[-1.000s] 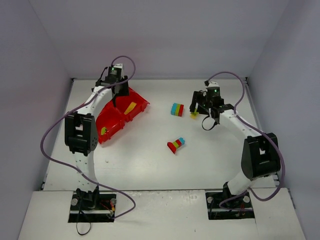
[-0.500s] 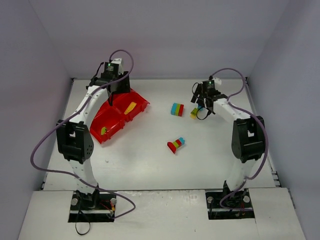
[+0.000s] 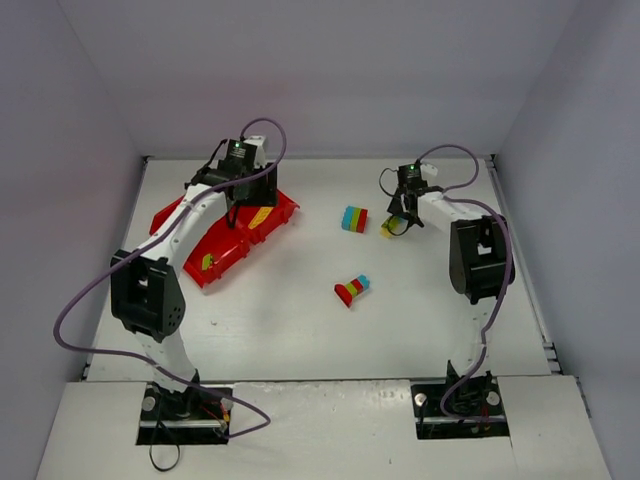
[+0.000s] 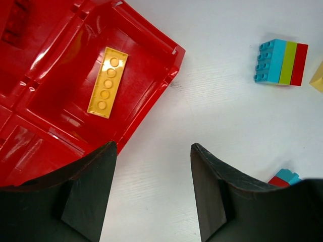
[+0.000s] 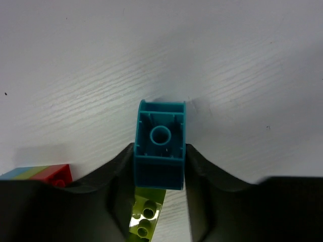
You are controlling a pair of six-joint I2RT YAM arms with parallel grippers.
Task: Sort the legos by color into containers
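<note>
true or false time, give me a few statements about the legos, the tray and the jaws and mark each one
1. A yellow plate lies in a compartment of the red tray. True.
2. The left jaws hold a brick. False: they stand open and empty.
3. The right jaws are closed on a teal brick. True.
4. The teal, green and red stack sits inside the tray. False: it lies on the table, apart from the tray.
</note>
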